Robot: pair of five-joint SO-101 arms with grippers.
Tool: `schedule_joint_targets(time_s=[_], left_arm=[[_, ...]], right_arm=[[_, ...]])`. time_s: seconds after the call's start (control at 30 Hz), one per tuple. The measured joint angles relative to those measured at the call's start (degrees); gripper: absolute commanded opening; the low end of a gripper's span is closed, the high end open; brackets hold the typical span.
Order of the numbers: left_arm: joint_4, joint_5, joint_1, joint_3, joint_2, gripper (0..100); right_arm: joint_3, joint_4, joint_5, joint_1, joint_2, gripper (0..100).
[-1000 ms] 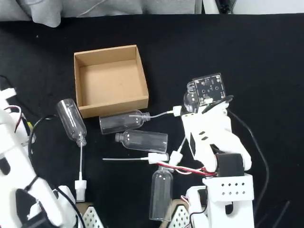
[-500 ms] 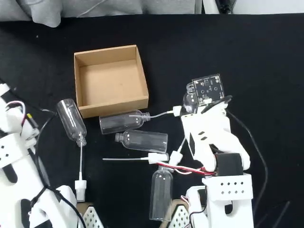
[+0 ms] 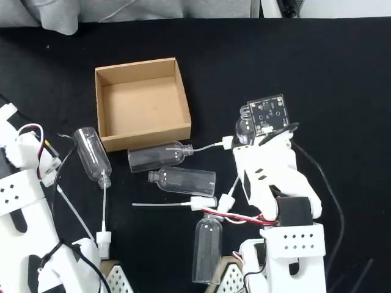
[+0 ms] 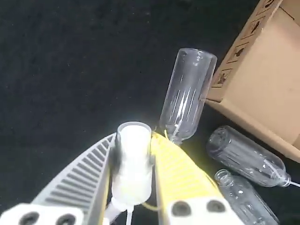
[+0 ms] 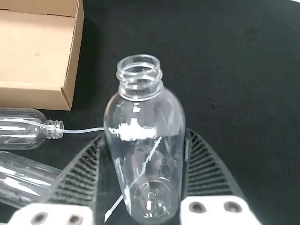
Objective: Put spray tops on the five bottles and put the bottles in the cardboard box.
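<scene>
With the right tool (image 5: 143, 140) pinching a bottle (image 5: 143, 117) by its body over the desk (image 3: 317, 61), and the left tool (image 4: 133, 138), well apart, pinching a spray top (image 4: 132, 164), the dangling tube (image 4: 127, 218) should likely enter the open neck (image 5: 139, 70) first, held straight, before the top seats.

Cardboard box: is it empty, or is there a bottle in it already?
Empty. In the high view the cardboard box shows only its bare brown floor; nothing lies inside.
</scene>
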Motion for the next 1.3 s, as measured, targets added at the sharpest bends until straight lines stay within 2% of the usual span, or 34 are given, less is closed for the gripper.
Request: schedule_joint_targets(time_s=[0.27, 0.47, 0.77, 0.97, 1.1, 1.3], left_arm=[[0.0, 0.4, 0.2, 0.0, 0.0, 3], [0.0, 5.3, 1.1, 0.0, 0.0, 3], [-4.0, 6.0, 7.7, 0.0, 0.0, 3], [-7.7, 6.0, 16.1, 0.0, 0.0, 3], [-10.8, 8.4, 21.1, 0.0, 0.0, 3], [-12.5, 11.4, 24.9, 0.0, 0.0, 3]], right_arm=[[1.9, -1.3, 0.0, 0.0, 0.0, 9.2], [4.3, -5.3, 0.0, 0.0, 0.0, 9.2], [4.3, -5.5, 0.0, 0.0, 0.0, 9.2], [4.3, -5.5, 0.0, 0.0, 0.0, 9.2], [5.2, -5.6, 0.0, 0.0, 0.0, 9.2], [5.2, -5.6, 0.0, 0.0, 0.0, 9.2]])
